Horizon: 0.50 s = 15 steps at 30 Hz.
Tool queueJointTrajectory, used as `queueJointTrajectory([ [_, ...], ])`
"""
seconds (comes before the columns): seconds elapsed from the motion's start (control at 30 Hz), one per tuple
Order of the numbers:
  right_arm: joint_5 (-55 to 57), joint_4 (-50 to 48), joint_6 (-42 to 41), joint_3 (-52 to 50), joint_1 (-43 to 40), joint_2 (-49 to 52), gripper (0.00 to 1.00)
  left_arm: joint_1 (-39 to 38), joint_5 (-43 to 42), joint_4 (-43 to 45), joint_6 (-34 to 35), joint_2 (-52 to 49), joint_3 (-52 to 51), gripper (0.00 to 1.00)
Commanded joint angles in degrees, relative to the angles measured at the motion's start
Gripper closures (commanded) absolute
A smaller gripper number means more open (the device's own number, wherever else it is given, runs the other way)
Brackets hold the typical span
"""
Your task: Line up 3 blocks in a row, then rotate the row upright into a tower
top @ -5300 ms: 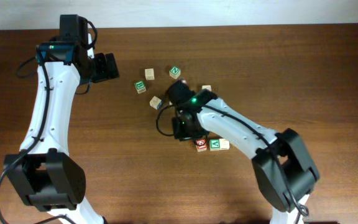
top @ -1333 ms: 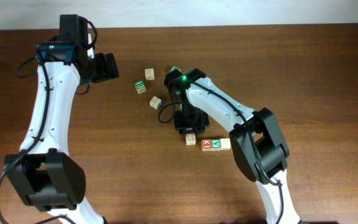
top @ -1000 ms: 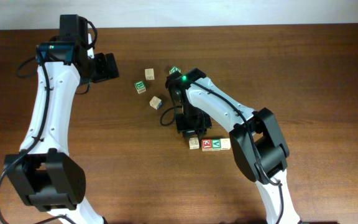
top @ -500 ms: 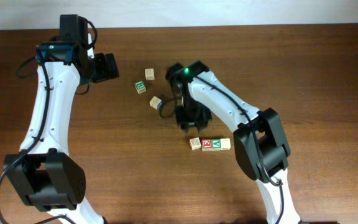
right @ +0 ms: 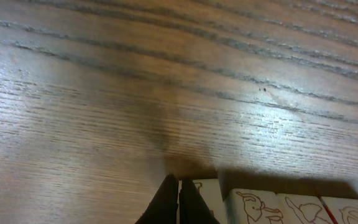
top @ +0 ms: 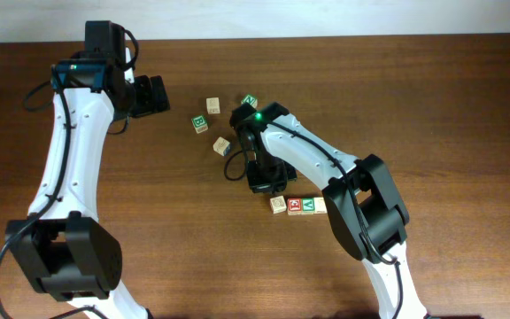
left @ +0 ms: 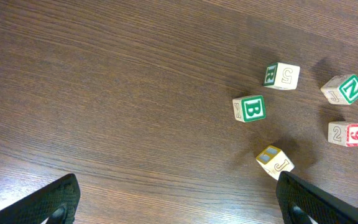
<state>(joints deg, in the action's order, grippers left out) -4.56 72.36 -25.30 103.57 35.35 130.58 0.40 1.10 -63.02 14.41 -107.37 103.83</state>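
Observation:
Several pale-wood blocks lie on the brown table. A row of them runs from a pale block [top: 278, 205] through a red one [top: 295, 206] and a green V [top: 308, 206] to another pale block. My right gripper [top: 268, 184] hovers just up-left of that row, shut with nothing in it. In the right wrist view its fingertips [right: 180, 190] meet in front of the row's end block [right: 205, 198]. Loose blocks lie further back: a green N [top: 250, 101], a green B [top: 200, 124] and a tilted J block [top: 222, 145]. My left gripper [top: 153, 93] stands open, far left of them, holding nothing [left: 179, 205].
Another pale block [top: 212, 105] sits near the green B. The left wrist view also shows a 2/9 block with a red face [left: 347, 134] at its right edge. The right arm's white links [top: 317, 159] reach over the table behind the row.
The right gripper has shut and come down a little, still just up-left of the row. The left arm has not moved.

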Motion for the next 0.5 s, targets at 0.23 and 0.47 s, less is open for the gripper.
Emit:
queueJointTrajectory([
  [0.23,0.5,4.0,-0.6,-0.6,-0.9,0.3,0.95,0.0,0.2,0.0,0.3,-0.5,0.9,0.01],
  [0.47,0.5,3.0,4.1,3.0,-3.5,0.3,0.95,0.0,0.2,0.0,0.3,-0.5,0.9,0.01],
])
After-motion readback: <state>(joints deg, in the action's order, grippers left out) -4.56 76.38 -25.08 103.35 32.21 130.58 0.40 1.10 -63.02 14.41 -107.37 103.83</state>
